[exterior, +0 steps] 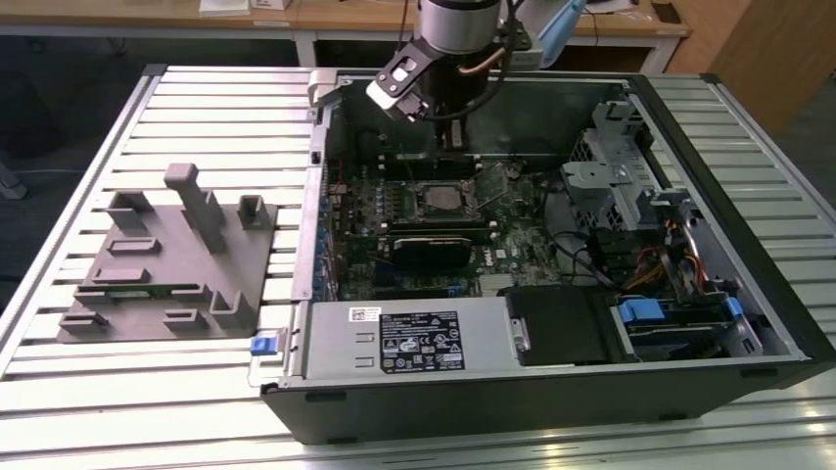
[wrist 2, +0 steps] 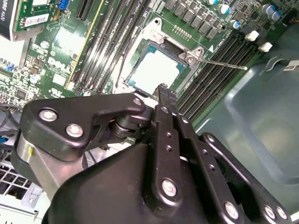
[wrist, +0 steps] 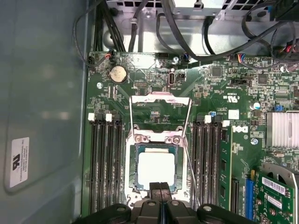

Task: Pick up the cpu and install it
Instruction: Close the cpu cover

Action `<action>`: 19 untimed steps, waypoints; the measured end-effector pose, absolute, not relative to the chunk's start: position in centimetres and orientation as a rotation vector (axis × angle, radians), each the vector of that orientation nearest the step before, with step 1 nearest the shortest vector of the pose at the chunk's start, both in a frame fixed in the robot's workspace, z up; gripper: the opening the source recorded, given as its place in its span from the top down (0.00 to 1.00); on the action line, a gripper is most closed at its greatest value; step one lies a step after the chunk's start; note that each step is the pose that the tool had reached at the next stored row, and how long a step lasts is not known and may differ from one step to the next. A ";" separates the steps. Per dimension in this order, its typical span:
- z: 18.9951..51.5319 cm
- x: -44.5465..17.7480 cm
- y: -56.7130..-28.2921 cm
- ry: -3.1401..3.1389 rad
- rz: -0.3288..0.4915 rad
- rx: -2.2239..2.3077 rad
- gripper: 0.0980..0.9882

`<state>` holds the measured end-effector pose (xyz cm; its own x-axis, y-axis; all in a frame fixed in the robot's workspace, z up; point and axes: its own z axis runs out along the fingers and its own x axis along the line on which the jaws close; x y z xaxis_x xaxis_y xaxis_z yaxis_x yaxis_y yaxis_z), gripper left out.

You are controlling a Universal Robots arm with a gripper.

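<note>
Beside the grey fixture point(exterior: 157, 264) at the exterior view's left, the arm point(exterior: 460, 29) is hanging over the open computer case point(exterior: 549, 411), apparently working at seating the chip. Done well, this step is calling for a light, straight-down touch on the middle of the metal lid. It also means keeping clear of the memory slots point(wrist: 105, 163) on one flank, the raised retention frame point(wrist: 160, 97) beyond the socket and the thin lever point(wrist 2: 219, 63) jutting out on the other flank. Any sideways drag is risking the socket contacts underneath. The cpu point(wrist: 156, 169) is lying flat and square in its socket on the motherboard, with the frame not yet closed over it. The gripper point(wrist: 161, 189) is holding nothing, its fingers pressed together into one narrow tip. In the first wrist view that tip is sitting over the chip's nearest edge; whether it is touching the lid cannot be told.
</note>
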<state>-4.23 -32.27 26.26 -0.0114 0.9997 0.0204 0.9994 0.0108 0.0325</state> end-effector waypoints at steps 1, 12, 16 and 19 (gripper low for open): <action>26.3 -4.2 -32.3 2.227 0.059 2.203 0.99; 26.3 -3.7 -32.9 2.228 0.058 2.203 0.99; 26.8 -3.6 -32.9 2.228 0.058 2.203 0.99; 27.5 -3.6 -32.9 2.229 0.054 2.205 0.99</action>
<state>-3.55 -32.91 27.47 -0.0115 0.9997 0.0203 0.9995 0.0109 0.0287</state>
